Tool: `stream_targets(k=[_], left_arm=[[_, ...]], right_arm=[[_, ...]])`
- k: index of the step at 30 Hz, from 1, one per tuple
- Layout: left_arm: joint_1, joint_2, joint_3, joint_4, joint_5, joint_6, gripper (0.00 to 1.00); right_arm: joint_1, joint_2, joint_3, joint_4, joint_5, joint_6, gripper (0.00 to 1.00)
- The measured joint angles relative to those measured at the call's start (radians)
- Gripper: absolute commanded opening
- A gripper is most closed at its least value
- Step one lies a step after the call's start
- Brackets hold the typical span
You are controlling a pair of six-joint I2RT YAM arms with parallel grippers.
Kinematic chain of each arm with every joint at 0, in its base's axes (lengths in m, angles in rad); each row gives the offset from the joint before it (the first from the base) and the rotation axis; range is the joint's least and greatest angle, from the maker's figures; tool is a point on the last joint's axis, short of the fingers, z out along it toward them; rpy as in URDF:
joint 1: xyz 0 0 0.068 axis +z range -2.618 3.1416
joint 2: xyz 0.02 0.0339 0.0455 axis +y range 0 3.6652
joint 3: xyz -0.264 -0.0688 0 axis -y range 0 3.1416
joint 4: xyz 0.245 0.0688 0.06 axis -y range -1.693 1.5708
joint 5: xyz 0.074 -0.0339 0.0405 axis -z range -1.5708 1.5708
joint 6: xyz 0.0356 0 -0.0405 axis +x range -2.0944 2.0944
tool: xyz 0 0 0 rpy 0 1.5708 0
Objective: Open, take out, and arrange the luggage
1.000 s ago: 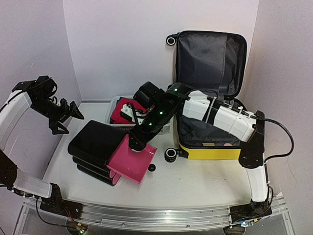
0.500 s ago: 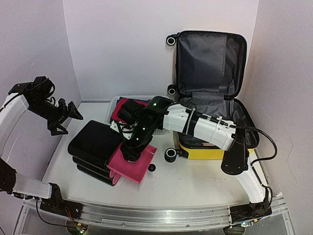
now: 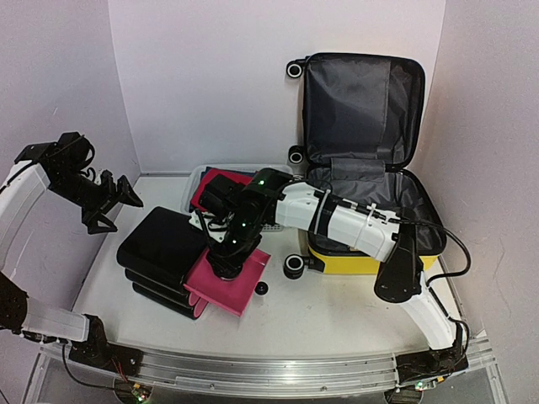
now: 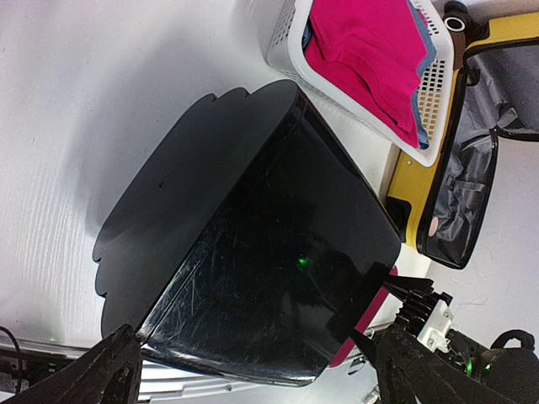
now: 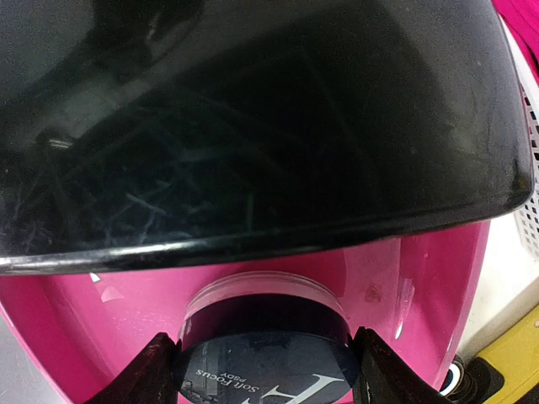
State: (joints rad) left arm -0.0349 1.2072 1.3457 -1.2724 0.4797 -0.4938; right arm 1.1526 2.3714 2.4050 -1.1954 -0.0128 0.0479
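Here, a glossy black case lies at the left of the desk, with a pink tray jutting from its near end. Behind it stands a white mesh basket with pink clothes folded inside. A small black knob sits on the desk just beside the tray's right corner.

The right claw is down in the pink tray, clamped on a round jar with a clear wall and a dark printed lid. One finger is pressed to each side of it. The edge of the black case overhangs close above the jar.

The left claw hovers above the case's far-left side with its fingers spread wide and nothing between them.

The luggage lies open at the right rear of the desk. Its yellow shell is flat and its grey-lined lid is propped upright against the back wall. It lies to the right of the right claw, whose arm reaches out across its near-left corner, past a black wheel. The black case and the basket lie between the luggage and the left claw, which is well apart from it.
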Motion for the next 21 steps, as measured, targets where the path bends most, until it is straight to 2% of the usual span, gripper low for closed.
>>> stream_targets(k=[5,21], left_arm=[[0.0,-0.006,-0.014,0.006,0.0,0.0,0.97],[0.0,-0.009,-0.027,0.008,-0.003,0.0,0.98]], right_arm=[[0.0,0.007,0.016,-0.008,0.0,0.0,0.55],[0.0,0.018,0.06,-0.027,0.0,-0.046,0.83]])
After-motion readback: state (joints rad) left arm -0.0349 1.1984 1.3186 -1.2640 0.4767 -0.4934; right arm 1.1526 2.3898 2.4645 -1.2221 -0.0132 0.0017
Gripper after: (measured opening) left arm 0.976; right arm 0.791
